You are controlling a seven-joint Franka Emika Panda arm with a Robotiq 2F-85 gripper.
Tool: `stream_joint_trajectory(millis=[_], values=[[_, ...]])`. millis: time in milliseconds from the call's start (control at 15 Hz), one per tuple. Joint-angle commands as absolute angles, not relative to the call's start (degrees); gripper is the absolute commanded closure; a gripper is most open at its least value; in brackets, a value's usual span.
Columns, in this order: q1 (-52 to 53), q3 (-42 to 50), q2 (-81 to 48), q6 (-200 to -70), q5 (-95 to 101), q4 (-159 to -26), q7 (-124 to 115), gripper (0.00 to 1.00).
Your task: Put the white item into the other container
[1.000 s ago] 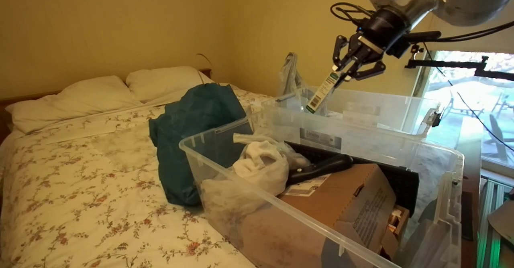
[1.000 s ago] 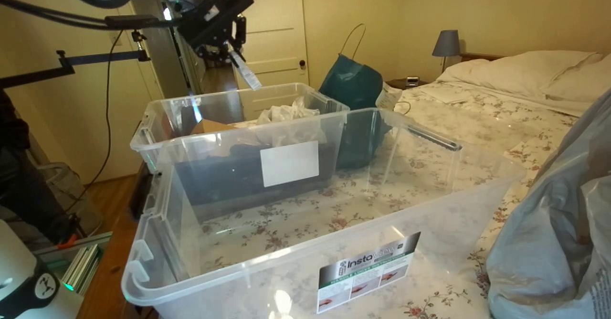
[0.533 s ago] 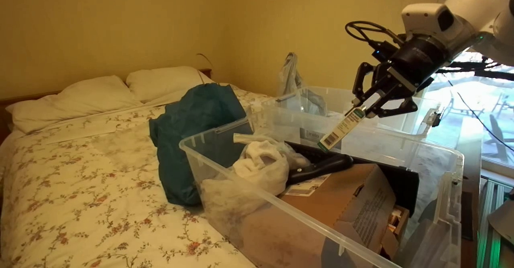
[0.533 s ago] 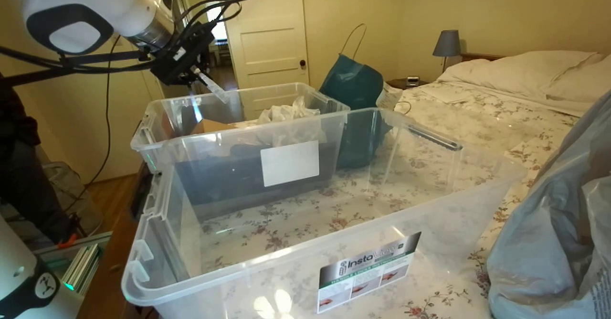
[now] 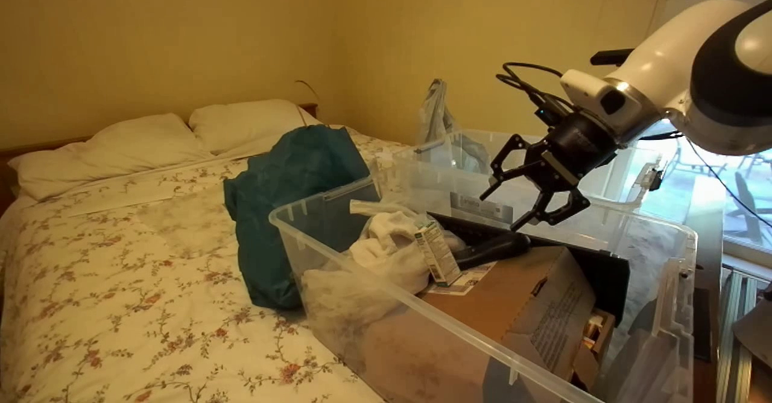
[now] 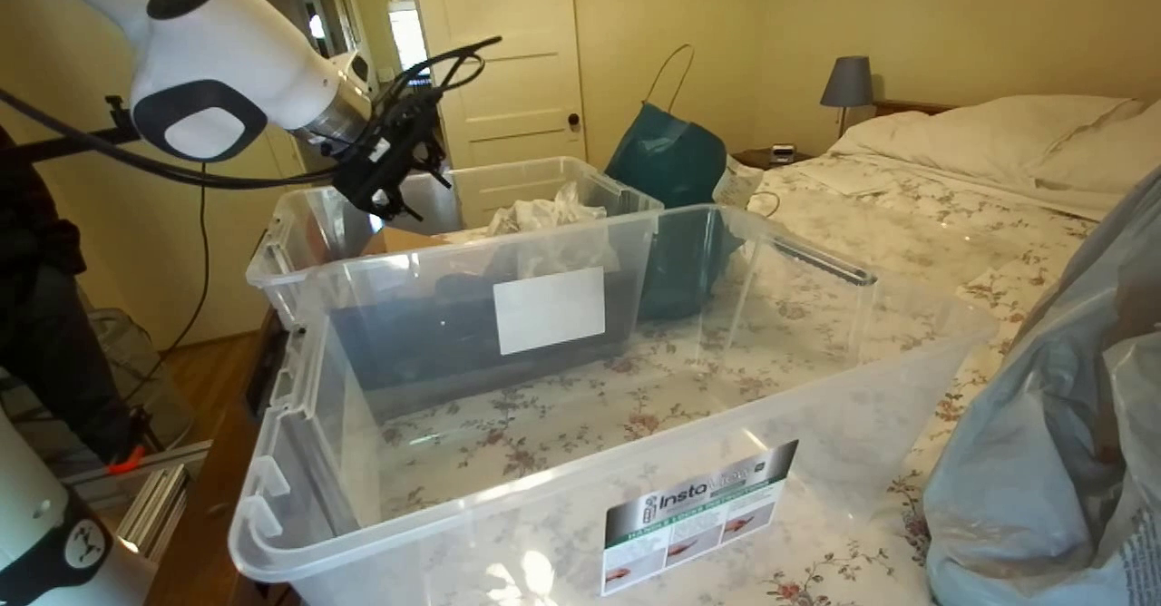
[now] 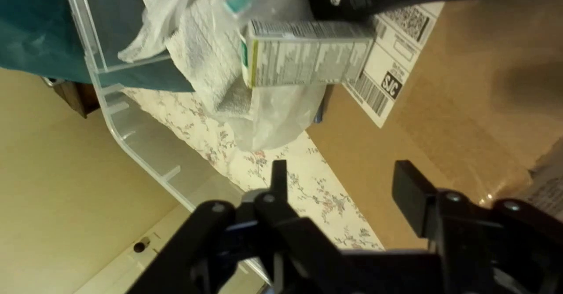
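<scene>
Item 1: white carton [image 5: 437, 253], green-trimmed, qty 1. Loc.: inside filled bin [image 5: 678, 294], nearer the short edge by teal bag [image 5: 289, 210]. Tilted, propped agst. bagged towel [image 5: 377, 249], lower end at shipping label [image 5: 468, 282] on cardboard box [image 5: 512, 294]. Prev. frame (0.5 s ago): was gripped & suspended over black handle [image 5: 494, 250]; now released.

Item 2: gripper [image 5: 500, 212], qty 1. Jaws spread wide apart; nothing held. Pos.: above filled bin, seen near its far long edge in an exterior view. Vs. prev. frame: lowered, jaws parted. At 1.0 s ago, carton was likewise gripped, higher up.

Item 3: labelled bin [image 6: 508, 520], transparent, qty 1. Set on bed [image 5: 151, 282], long edge alongside that of filled bin; floral pattern seen thru walls. Unmoved.

Item 4: grey plastic bag [image 6: 1034, 479], qty 1. Placed near labelled bin's corner; unmoved.

Misc.: teal bag, cardboard box, black handle all left as in prev. frames.
</scene>
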State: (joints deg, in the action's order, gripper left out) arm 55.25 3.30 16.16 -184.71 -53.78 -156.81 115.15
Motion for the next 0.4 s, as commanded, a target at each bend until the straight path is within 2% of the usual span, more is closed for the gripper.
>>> stream_joint_trajectory(millis=[0,67,267,333], values=[[52.4,3.6,13.7,-188.7,-54.4,-156.6,113.3,0.04],[51.8,3.6,14.5,-189.6,-54.6,-157.2,112.9,0.0],[51.4,4.7,19.9,-186.7,-56.2,-157.2,114.7,0.0],[50.6,4.2,15.5,-188.5,-53.9,-157.1,113.3,0.0]])
